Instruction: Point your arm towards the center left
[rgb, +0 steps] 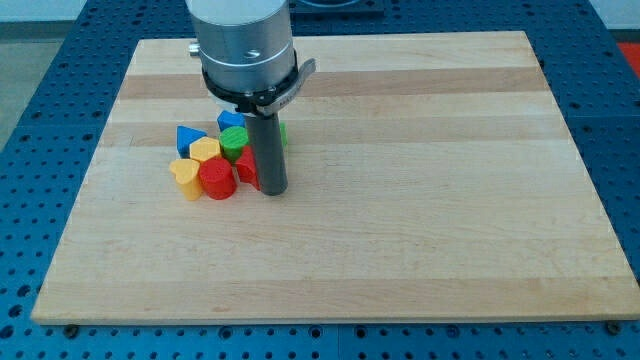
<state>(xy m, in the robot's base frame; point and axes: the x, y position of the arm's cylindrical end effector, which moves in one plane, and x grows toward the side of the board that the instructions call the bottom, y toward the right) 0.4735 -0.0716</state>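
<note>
My tip (273, 189) rests on the wooden board (420, 200) just right of a tight cluster of blocks left of the board's centre. The cluster holds a red round block (217, 179), a yellow heart-like block (185, 176), a yellow block (205, 150), a blue triangular block (189, 137), a green round block (234, 140) and a blue block (231, 120). Another red block (247, 165) touches the rod's left side. A green piece (283, 131) shows behind the rod. The rod hides parts of these.
The arm's grey cylindrical body (245, 45) hangs over the board's upper left part. A blue perforated table (40, 60) surrounds the board on all sides.
</note>
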